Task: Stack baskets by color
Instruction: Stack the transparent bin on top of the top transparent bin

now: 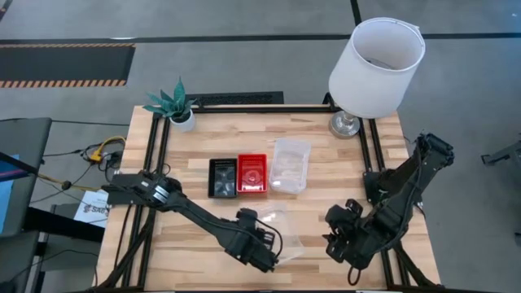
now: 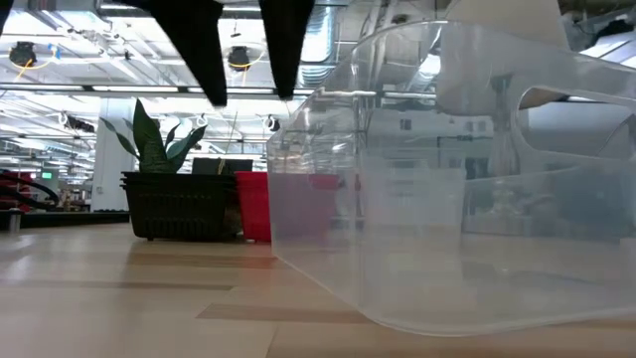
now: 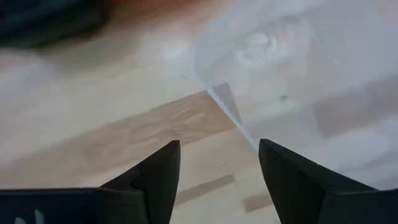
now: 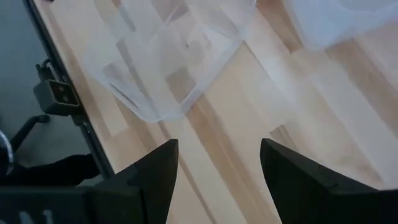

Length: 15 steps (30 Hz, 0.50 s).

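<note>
A black basket, a red basket and a clear basket stand side by side on their bottoms in the table's middle. A second clear basket lies near the front edge and fills the low view. My left gripper hangs open just above this basket's near left corner, pointing steeply down. Its fingers show above and left of the basket, and the rim lies just beyond the fingertips. My right gripper is open over bare table to the right, empty.
A white lampshade on a metal foot stands at the far right corner and a small potted plant at the far left corner. Black frame rails run along the table's sides. Bare wood lies between the second clear basket and my right gripper.
</note>
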Motion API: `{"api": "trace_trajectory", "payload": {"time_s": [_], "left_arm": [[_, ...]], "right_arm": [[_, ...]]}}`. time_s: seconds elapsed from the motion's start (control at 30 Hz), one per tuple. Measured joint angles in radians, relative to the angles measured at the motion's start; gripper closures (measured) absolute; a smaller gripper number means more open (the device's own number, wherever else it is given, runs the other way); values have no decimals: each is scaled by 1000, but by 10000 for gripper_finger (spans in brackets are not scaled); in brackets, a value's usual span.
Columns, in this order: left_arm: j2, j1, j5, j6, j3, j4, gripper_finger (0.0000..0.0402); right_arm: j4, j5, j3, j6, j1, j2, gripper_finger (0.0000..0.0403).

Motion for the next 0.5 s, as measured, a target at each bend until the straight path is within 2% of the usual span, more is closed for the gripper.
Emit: {"api": "trace_trajectory", "payload": {"time_s": [0.1,0.2,0.33,0.5], "left_arm": [[8,7,-30,-143,1,23,195],[11,15,-76,-174,1,38,195],[11,26,-76,-206,1,61,195],[16,16,-30,-288,1,56,195]], "right_arm": [[-1,0,0,0,5,4,154],[-1,0,0,-1,5,4,154],[-13,0,0,-5,4,2,154],[-13,0,0,-6,10,2,154]]}}
